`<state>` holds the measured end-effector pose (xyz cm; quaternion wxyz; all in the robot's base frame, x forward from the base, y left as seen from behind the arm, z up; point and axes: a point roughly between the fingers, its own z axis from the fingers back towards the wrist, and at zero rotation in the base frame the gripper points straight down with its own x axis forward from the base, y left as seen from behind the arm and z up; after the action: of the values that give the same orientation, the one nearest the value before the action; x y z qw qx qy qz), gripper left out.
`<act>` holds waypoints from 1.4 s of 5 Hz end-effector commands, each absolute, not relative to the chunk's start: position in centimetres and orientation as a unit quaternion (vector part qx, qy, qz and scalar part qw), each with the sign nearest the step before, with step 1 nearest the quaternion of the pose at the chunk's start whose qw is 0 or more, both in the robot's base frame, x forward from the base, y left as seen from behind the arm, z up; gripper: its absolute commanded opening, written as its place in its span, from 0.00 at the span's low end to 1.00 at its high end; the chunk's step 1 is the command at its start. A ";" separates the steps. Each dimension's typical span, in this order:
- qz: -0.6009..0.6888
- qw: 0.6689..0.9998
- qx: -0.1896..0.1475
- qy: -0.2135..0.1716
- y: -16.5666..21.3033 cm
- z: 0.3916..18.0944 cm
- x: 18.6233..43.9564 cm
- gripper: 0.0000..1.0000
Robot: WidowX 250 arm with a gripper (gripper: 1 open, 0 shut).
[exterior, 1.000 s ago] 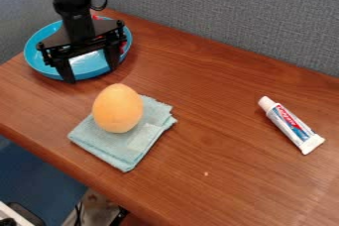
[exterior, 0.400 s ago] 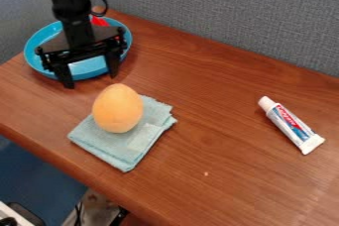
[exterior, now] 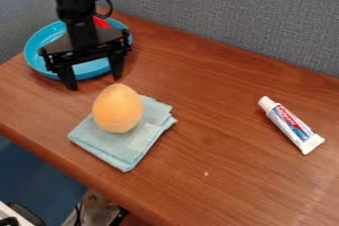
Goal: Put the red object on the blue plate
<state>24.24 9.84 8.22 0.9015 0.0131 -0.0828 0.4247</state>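
Gripper (exterior: pixel 89 68) wide open, empty, at plate (exterior: pixel 40 40); orange ball (exterior: pixel 117 108) sits at five o'clock; round, it may roll.

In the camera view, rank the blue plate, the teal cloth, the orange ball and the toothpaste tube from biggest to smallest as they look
1. blue plate and teal cloth: look alike, and the gripper hides part of the plate.
2. orange ball
3. toothpaste tube: longer than the ball but thin, so close.

No readable text anywhere; the toothpaste tube (exterior: pixel 290 124) has red and blue print, too small and blurred to make out.
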 end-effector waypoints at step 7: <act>0.398 0.914 0.018 -0.082 8.7 5.3 25.4 1.00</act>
<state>25.56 8.40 5.31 0.9152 0.0154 -0.0811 0.3944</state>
